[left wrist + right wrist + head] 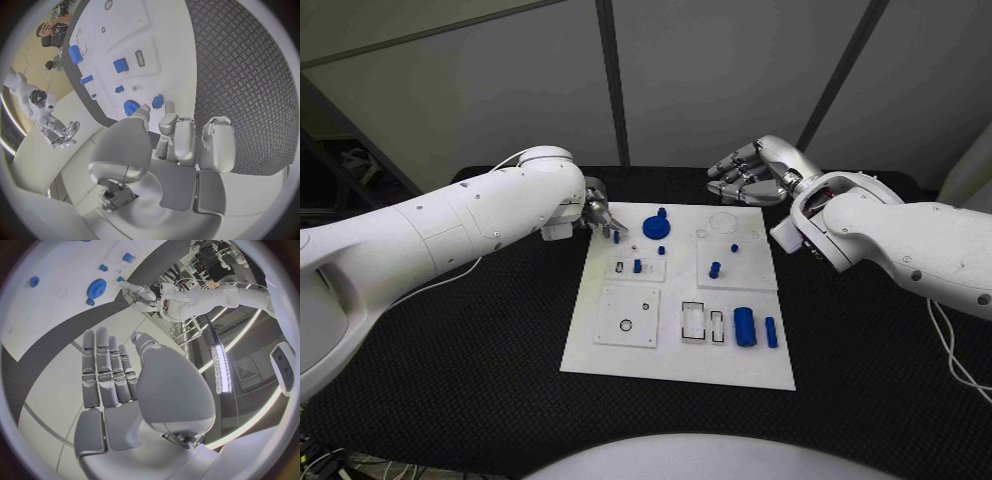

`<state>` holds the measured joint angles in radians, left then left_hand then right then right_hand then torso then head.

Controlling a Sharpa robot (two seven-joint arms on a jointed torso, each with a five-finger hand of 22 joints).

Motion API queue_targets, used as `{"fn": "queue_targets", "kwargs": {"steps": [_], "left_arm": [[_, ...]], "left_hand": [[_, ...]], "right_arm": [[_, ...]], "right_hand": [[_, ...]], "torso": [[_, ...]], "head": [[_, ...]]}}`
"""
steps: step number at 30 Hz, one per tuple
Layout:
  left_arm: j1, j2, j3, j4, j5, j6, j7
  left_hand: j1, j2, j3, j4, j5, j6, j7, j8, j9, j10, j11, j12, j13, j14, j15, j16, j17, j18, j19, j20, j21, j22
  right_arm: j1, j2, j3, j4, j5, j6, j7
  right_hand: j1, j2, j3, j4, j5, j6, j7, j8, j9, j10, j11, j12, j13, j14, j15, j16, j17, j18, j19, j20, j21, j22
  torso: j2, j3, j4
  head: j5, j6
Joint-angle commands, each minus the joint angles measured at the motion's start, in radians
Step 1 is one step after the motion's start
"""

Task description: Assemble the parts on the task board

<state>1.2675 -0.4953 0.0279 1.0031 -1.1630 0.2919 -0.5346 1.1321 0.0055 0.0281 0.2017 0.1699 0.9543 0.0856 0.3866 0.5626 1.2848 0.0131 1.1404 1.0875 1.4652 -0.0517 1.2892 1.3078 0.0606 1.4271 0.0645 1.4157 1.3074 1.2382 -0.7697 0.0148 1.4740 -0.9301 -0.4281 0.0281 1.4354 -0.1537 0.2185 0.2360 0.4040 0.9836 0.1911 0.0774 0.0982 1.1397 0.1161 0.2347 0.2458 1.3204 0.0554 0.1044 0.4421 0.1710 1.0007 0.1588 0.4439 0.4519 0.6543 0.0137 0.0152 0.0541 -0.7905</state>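
Board (678, 350): we see blue parts scattered on it (gear (656, 226) near its far-left corner).
Left hand (599, 215): empty, fingers apart, beside the gear.
Right hand (759, 168): empty, fingers extended, past the far edge.

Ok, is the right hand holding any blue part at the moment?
No: in the right wrist view the right hand has its fingers stretched out straight with nothing between them.

Parts (746, 325) on task board (733, 365), apparently.
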Motion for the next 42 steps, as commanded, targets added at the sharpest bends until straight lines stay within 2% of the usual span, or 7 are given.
{"fn": "queue_targets", "kwargs": {"steps": [1, 8, 11, 16, 26, 33, 42], "left_arm": [[0.001, 0.001, 0.0, -0.001, -0.006, 0.002, 0.004], [0.0, 0.002, 0.0, 0.0, 0.017, 0.003, 0.007], [0.0, 0.002, 0.0, 0.001, 0.031, 0.007, 0.01], [-0.001, 0.001, 0.0, 0.002, 0.04, 0.014, 0.013], [-0.002, -0.004, 0.0, 0.005, 0.065, 0.008, 0.014], [-0.002, -0.022, 0.001, 0.028, 0.078, -0.02, 0.015], [-0.003, -0.093, 0.001, 0.133, 0.112, -0.079, 0.008]], "left_hand": [[0.021, 0.007, 0.0, -0.007, 0.004, 0.009, -0.002, -0.005, -0.002, 0.0, -0.003, 0.005, 0.001, 0.031, 0.002, 0.004, 0.007, -0.01, 0.005, 0.0, 0.002, 0.104], [0.069, 0.029, 0.006, -0.028, 0.004, 0.013, -0.004, -0.012, -0.008, 0.0, -0.005, 0.005, -0.001, 0.031, 0.0, 0.003, 0.007, -0.01, 0.005, -0.002, 0.001, 0.105], [0.103, 0.046, 0.019, -0.045, -0.036, 0.015, -0.006, -0.016, -0.011, -0.001, -0.007, 0.003, -0.003, 0.031, -0.001, 0.002, 0.007, -0.01, 0.005, -0.003, 0.001, 0.106], [0.142, 0.067, 0.04, -0.068, -0.044, 0.016, -0.008, -0.021, -0.014, -0.003, -0.009, 0.0, -0.007, 0.031, -0.003, 0.002, 0.007, -0.011, 0.007, -0.004, 0.002, 0.11], [0.232, 0.108, 0.159, -0.146, -0.045, 0.008, -0.006, -0.037, -0.023, -0.011, -0.01, -0.016, -0.02, 0.031, -0.005, 0.002, 0.007, -0.011, 0.008, -0.007, 0.001, 0.114], [0.185, 0.066, 0.327, -0.186, -0.045, 0.011, -0.004, -0.023, -0.005, -0.001, -0.009, -0.018, -0.024, 0.033, -0.001, 0.006, 0.011, -0.012, 0.01, -0.006, 0.002, 0.121], [0.089, -0.01, 0.543, -0.23, -0.047, 0.001, -0.011, 0.025, 0.044, 0.012, -0.012, -0.022, -0.032, 0.039, -0.007, 0.017, 0.021, -0.013, 0.014, -0.01, 0.001, 0.128]], "right_arm": [[0.002, 0.001, 0.001, 0.0, 0.003, 0.005, 0.005], [0.002, 0.003, 0.001, -0.001, 0.003, 0.006, 0.006], [0.002, 0.004, 0.001, -0.001, 0.003, 0.006, 0.006], [0.002, 0.004, 0.001, -0.001, 0.003, 0.006, 0.006], [0.002, 0.004, 0.001, -0.001, 0.003, 0.007, 0.007], [0.002, 0.003, 0.001, -0.003, 0.005, 0.006, 0.007], [0.002, 0.0, 0.001, -0.005, 0.01, 0.005, 0.009]], "right_hand": [[-0.003, -0.001, 0.003, 0.004, 0.005, -0.005, 0.001, -0.004, 0.0, -0.008, 0.0, -0.004, -0.001, -0.007, 0.0, -0.004, -0.001, 0.008, -0.002, 0.003, -0.004, -0.002], [-0.003, -0.001, 0.003, 0.004, 0.005, -0.005, 0.001, -0.004, 0.0, -0.008, 0.0, -0.004, -0.001, -0.007, 0.0, -0.004, -0.001, 0.008, -0.002, 0.003, -0.004, -0.002], [-0.003, -0.001, 0.003, 0.004, 0.005, -0.005, 0.001, -0.004, 0.0, -0.008, 0.0, -0.004, -0.001, -0.007, 0.0, -0.004, -0.001, 0.008, -0.002, 0.003, -0.004, -0.002], [-0.003, -0.001, 0.003, 0.004, 0.005, -0.005, 0.001, -0.004, 0.0, -0.008, 0.0, -0.004, -0.001, -0.007, 0.0, -0.004, -0.001, 0.008, -0.002, 0.003, -0.004, -0.002], [-0.001, 0.0, 0.005, 0.003, 0.007, -0.005, 0.001, -0.003, 0.0, -0.008, 0.0, -0.003, -0.002, -0.006, 0.0, -0.006, -0.002, 0.009, -0.001, 0.004, -0.006, -0.003], [-0.001, 0.0, 0.005, 0.003, 0.007, -0.005, 0.001, -0.003, 0.0, -0.008, 0.0, -0.003, -0.002, -0.006, 0.0, -0.006, -0.002, 0.009, -0.001, 0.004, -0.006, -0.003], [-0.003, 0.001, 0.005, 0.004, 0.008, -0.005, 0.002, -0.003, 0.0, -0.007, 0.001, -0.002, -0.003, -0.005, 0.0, -0.007, -0.002, 0.009, 0.0, 0.004, -0.007, -0.003]], "torso": [[0.0, -0.0002, 0.0002], [0.0, -0.0004, 0.0003], [0.0, -0.0005, 0.0001], [0.0, -0.0003, 0.0002], [-0.001, -0.0005, 0.0006], [-0.001, -0.0005, 0.0009], [-0.003, -0.0006, 0.0014]], "head": [[-0.001, -0.001], [-0.001, -0.002], [-0.001, -0.004], [0.0, -0.004], [0.001, -0.006], [0.004, -0.007], [0.006, -0.009]]}}
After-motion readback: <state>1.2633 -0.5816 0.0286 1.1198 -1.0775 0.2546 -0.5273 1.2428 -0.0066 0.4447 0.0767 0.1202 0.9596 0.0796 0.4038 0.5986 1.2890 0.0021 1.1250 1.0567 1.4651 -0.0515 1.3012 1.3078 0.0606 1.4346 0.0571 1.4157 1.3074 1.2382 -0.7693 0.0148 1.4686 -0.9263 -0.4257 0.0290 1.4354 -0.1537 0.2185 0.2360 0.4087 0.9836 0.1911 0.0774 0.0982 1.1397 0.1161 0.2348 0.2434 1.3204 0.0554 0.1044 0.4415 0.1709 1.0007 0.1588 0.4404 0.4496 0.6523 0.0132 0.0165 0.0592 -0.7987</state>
